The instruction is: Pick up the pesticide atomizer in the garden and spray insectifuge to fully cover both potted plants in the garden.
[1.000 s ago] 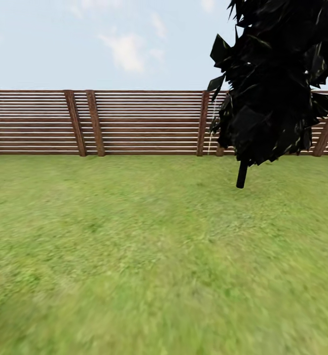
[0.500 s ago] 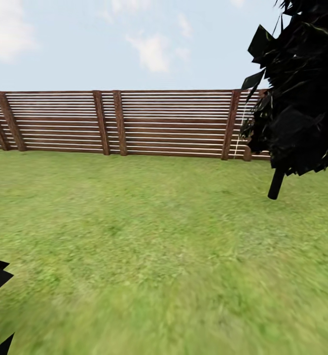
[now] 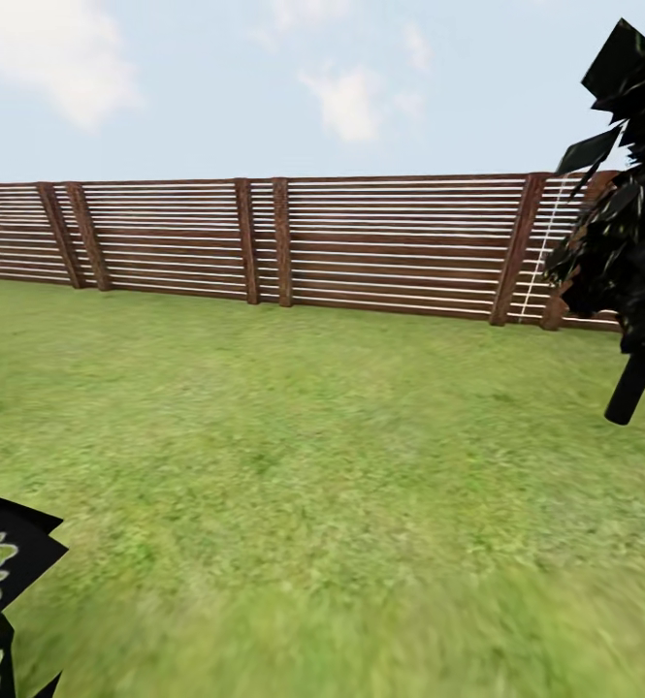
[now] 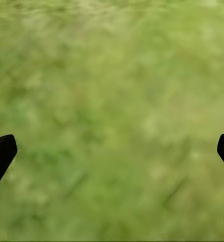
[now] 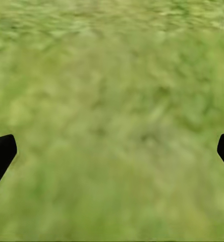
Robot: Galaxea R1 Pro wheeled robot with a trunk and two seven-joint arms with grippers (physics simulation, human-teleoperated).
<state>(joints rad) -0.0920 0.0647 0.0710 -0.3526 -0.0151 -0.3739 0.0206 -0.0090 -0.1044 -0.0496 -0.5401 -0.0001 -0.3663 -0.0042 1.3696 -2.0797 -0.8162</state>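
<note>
Where the green lawn [image 3: 303,465] ends stands a brown slatted wooden fence [image 3: 293,242]; a dark-leaved tree [image 3: 628,252] rises at right. Left gripper [image 4: 112,151] and right gripper [image 5: 112,151] hang over grass, black fingertips [image 4: 1,154] spread wide, holding nothing. Atomizer and potted plants: location cannot be told.

One brown slatted fence [image 3: 293,242] runs across the back, with six posts I can count. One dark tree [image 3: 632,223] stands at the right. One dark-leaved plant [image 3: 2,591] sits at the lower left. One lawn [image 3: 312,456].
</note>
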